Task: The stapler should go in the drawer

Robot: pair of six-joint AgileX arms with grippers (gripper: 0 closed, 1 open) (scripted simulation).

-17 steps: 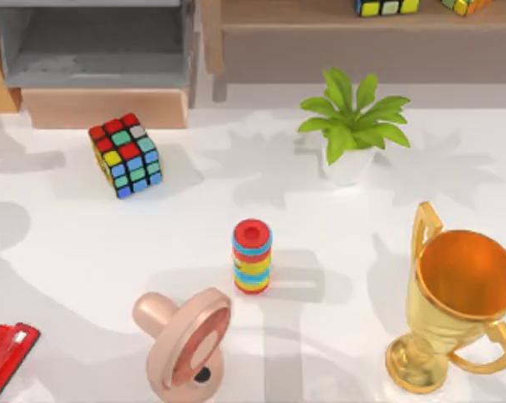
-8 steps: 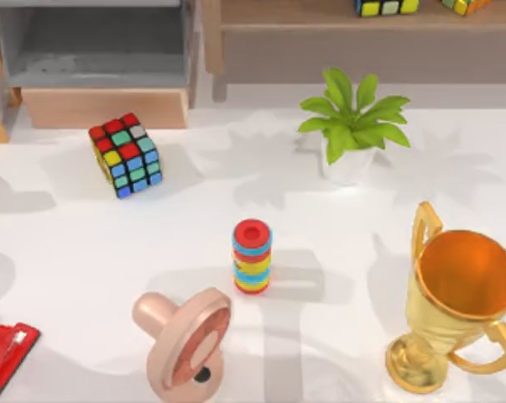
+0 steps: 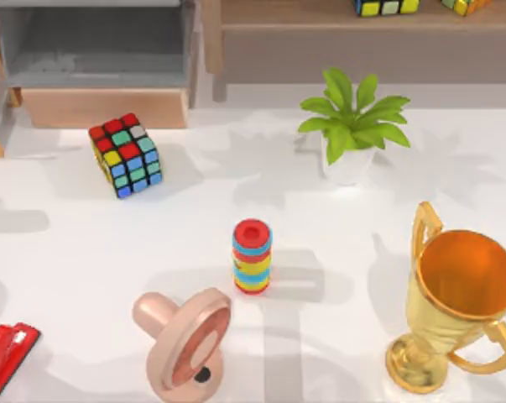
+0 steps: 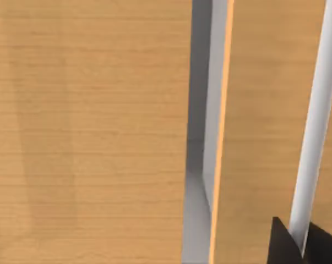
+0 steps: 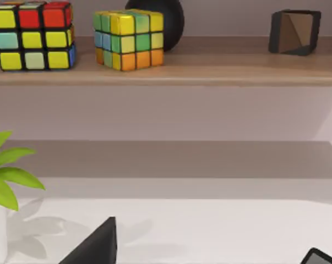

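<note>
Change: tan wood at the top view's left edge is the drawer's front, sliding out; toys unmoved.
Top view: stapler (image 3: 5,357) lies at the near left corner, well apart from the open drawer at far left; fan (image 3: 185,340) near it.
Left wrist view: facing tan wood panels; left gripper (image 4: 303,247), grip state cannot tell.
Right wrist view: right gripper (image 5: 210,256) parked, facing shelf (image 5: 210,71); open and empty.
Advice: you want the left arm brought down along the stapler's long axis, clear of the fan.

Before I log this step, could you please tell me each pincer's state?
Left pincer: cannot be told, close to a wooden panel.
Right pincer: open, holding nothing, facing the shelf.
</note>
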